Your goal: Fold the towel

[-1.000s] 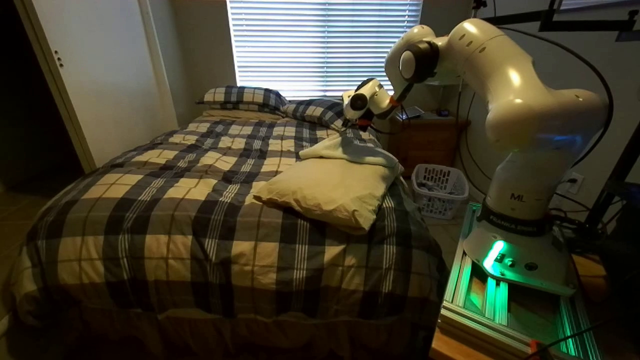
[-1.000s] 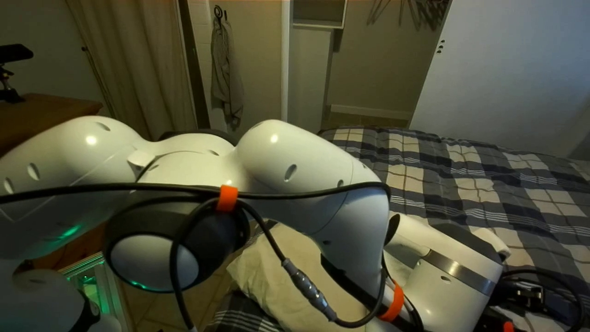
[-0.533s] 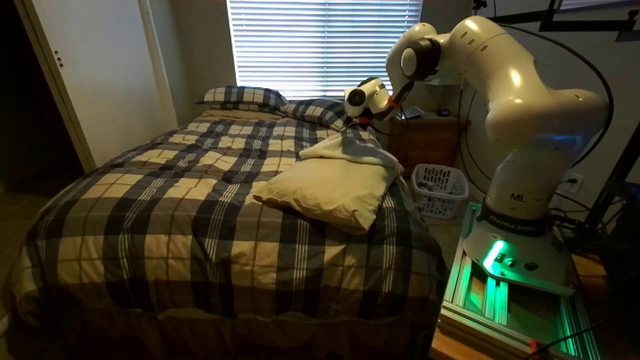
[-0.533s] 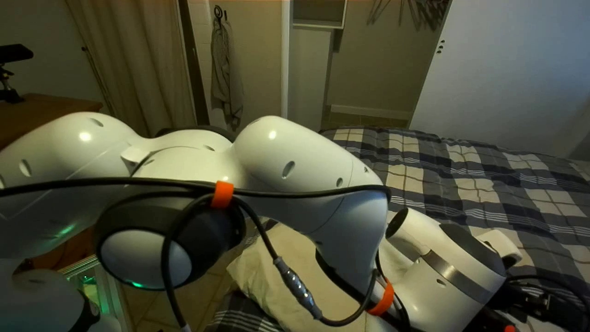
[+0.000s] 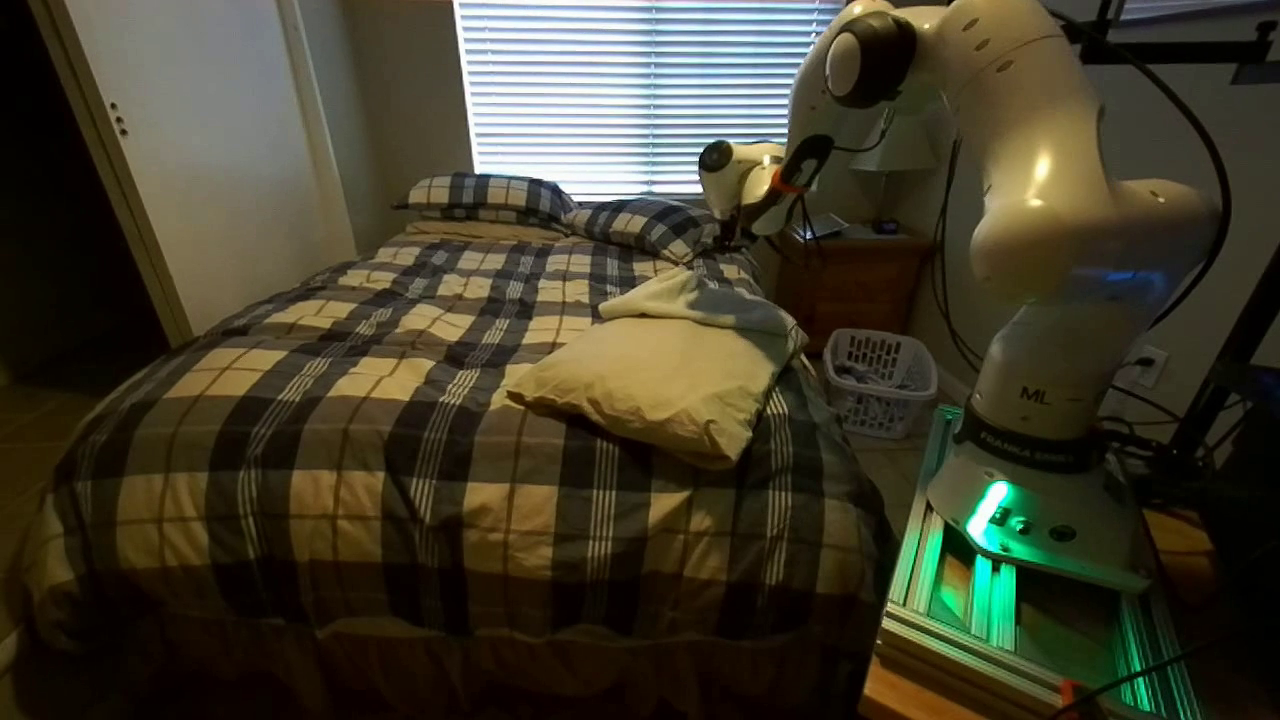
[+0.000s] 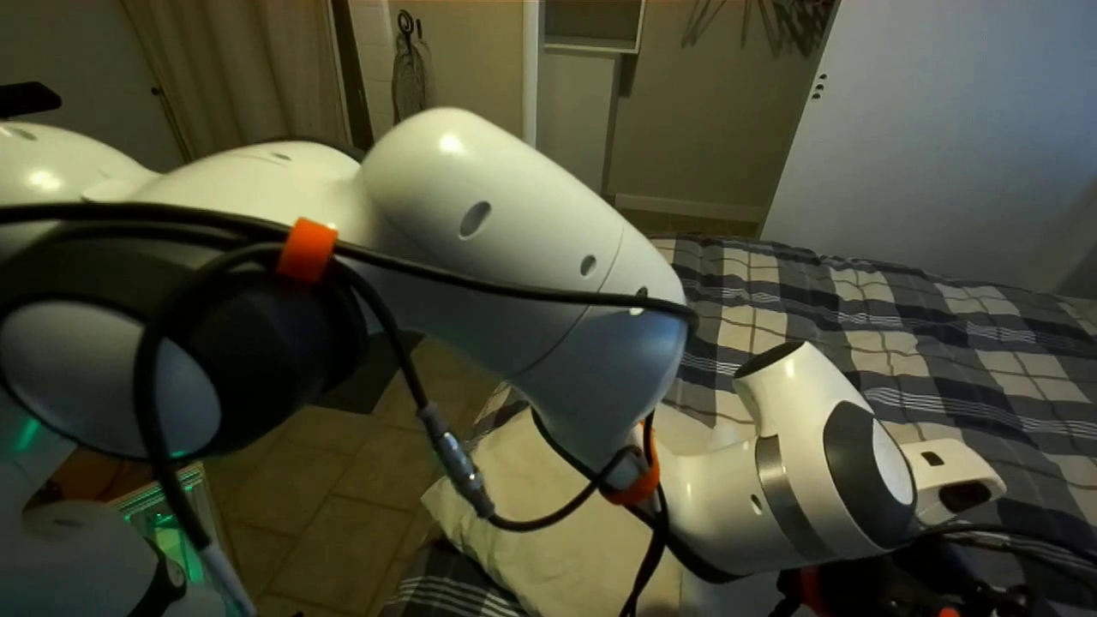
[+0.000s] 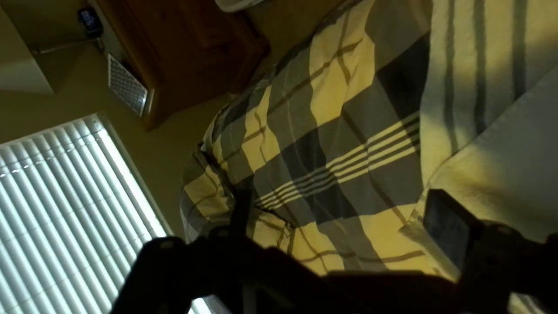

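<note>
Now higher, fingers apart, farther from the towel.

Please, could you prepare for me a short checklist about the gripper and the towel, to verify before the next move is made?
1. Open gripper: ok, its fingers stand wide apart.
2. No cloth held: ok, nothing is pinched between the fingers.
3. Fingers clear of the towel: cannot tell, in the wrist view one finger overlaps its edge.
4. Edges of the towel lined up: not ok, one edge slants across the striped part.
5. Support under the towel: ok, it lies partly on the cream pillow.
6. Whole towel in wrist view: not ok, the picture's border cuts it off.
</note>
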### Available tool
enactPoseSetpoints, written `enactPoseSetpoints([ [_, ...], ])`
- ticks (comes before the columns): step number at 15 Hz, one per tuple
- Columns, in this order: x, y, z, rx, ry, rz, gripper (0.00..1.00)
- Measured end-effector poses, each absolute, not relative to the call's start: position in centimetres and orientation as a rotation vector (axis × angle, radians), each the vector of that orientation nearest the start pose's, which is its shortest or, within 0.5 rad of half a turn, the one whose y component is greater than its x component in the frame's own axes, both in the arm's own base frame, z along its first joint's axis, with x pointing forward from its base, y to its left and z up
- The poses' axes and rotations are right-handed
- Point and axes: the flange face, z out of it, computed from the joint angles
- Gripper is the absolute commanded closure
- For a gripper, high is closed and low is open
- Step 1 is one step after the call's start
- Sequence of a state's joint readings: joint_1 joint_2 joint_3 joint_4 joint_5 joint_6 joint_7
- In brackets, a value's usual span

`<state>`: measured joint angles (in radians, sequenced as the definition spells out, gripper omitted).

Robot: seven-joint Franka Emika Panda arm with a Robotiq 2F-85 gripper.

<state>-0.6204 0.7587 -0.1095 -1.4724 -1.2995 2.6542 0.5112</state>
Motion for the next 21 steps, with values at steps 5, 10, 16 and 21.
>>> enactPoseSetpoints([
  [5, 55.3, -47.0, 28.2, 2.417, -0.125, 0.152, 0.0],
  [10, 52.4, -48.6, 28.6, 2.632, -0.218, 0.161, 0.0],
  [16, 49.2, -51.5, 27.7, 2.829, -0.361, 0.19, 0.0],
  [21, 46.4, -53.7, 25.6, 2.886, -0.385, 0.046, 0.0],
])
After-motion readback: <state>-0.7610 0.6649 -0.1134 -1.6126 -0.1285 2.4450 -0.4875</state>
